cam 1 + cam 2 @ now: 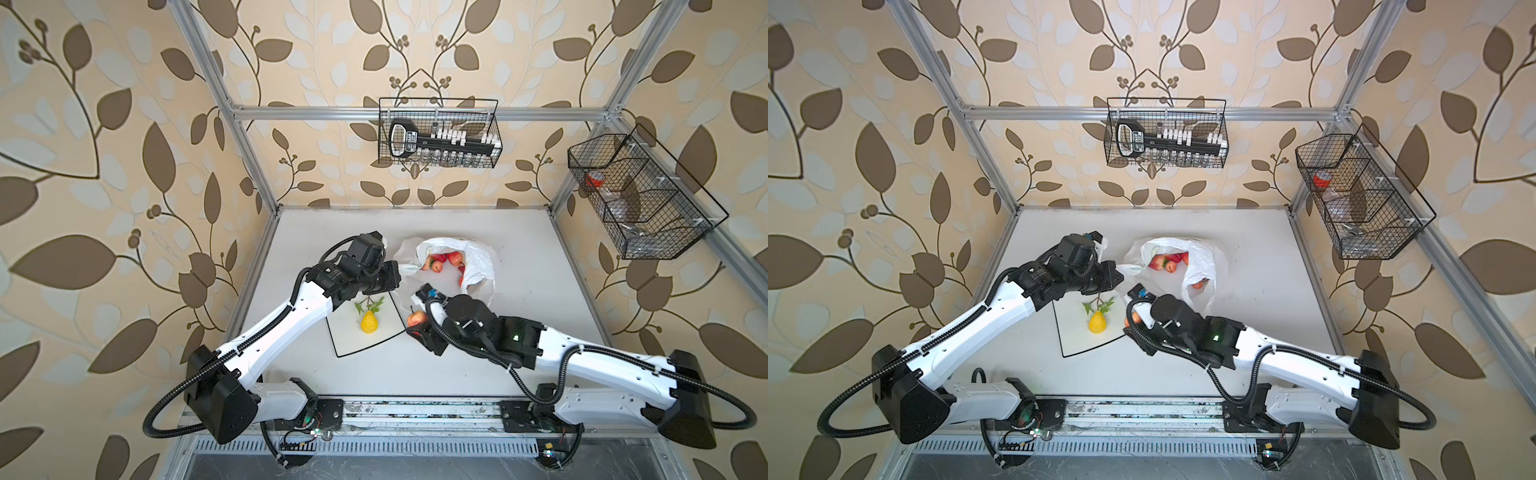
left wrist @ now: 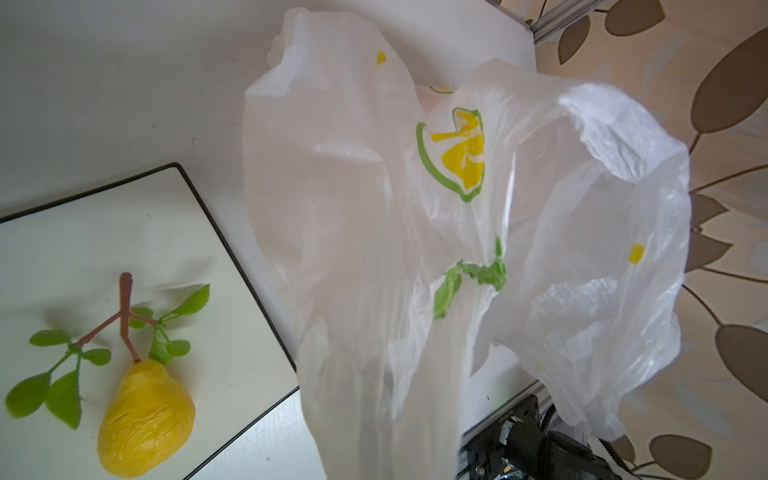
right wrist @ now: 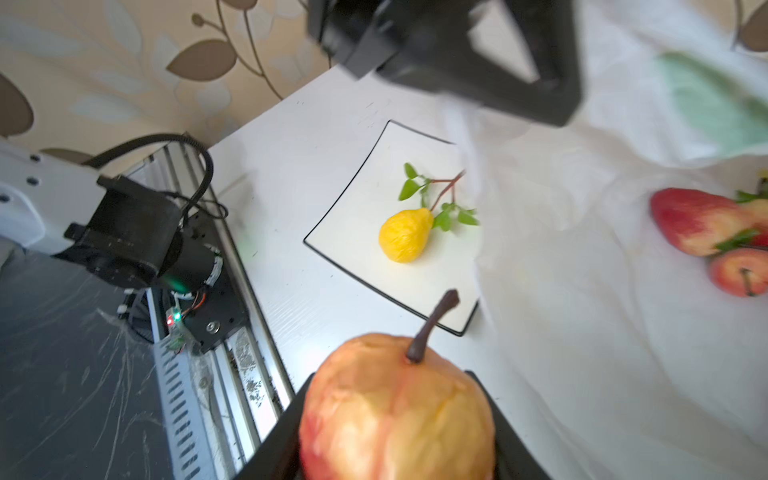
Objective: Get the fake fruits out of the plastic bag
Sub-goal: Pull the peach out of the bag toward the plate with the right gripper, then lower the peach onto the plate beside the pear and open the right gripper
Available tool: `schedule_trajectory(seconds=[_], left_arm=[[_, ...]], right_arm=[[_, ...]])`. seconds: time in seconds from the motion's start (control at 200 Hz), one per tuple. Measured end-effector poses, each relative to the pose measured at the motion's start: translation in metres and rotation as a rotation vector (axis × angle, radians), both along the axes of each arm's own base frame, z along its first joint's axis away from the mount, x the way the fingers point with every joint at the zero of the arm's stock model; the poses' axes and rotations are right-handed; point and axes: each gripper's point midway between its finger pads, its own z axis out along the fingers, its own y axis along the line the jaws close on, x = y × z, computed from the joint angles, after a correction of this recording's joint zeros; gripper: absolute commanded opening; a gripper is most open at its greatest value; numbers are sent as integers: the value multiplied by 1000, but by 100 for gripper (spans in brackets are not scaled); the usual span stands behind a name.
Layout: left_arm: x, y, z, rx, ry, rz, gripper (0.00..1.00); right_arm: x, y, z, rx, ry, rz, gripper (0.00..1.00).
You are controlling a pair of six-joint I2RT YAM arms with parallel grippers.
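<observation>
The plastic bag lies open at the table's middle back, with red fruits showing in its mouth. My left gripper is shut on the bag's left edge; in the left wrist view the bag hides the fingers. My right gripper is shut on an orange-pink round fruit with a brown stem, held just off the right edge of the plate. A yellow pear lies on the plate.
The square white black-rimmed plate sits front left of the bag. A wire basket hangs on the back wall and another wire basket on the right wall. The arms' base rail runs along the table's front edge.
</observation>
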Motion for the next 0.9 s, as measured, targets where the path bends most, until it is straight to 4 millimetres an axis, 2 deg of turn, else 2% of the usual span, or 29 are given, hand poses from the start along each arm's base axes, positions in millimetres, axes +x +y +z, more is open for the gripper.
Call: schedule_trajectory(seconds=[0.105,0.22,0.355,0.51,0.63,0.775,0.9], left_arm=[[0,0,4,0,-7,-4,0],[0,0,4,3,-8,-6,0],[-2,1,2,11,3,-7,0],[-3,2,2,12,2,-9,0],[-3,2,3,12,1,-9,0],[-4,2,4,11,-1,-9,0],[-3,3,4,11,-2,-7,0]], right_arm=[[-16,27,-25,-43,23,51,43],[-15,44,-52,-79,58,7,42],[4,49,-75,-105,84,-129,42],[28,49,-86,-95,110,-277,42],[54,43,-98,-88,147,-392,43],[77,37,-116,-98,187,-476,45],[88,42,-129,-103,212,-505,47]])
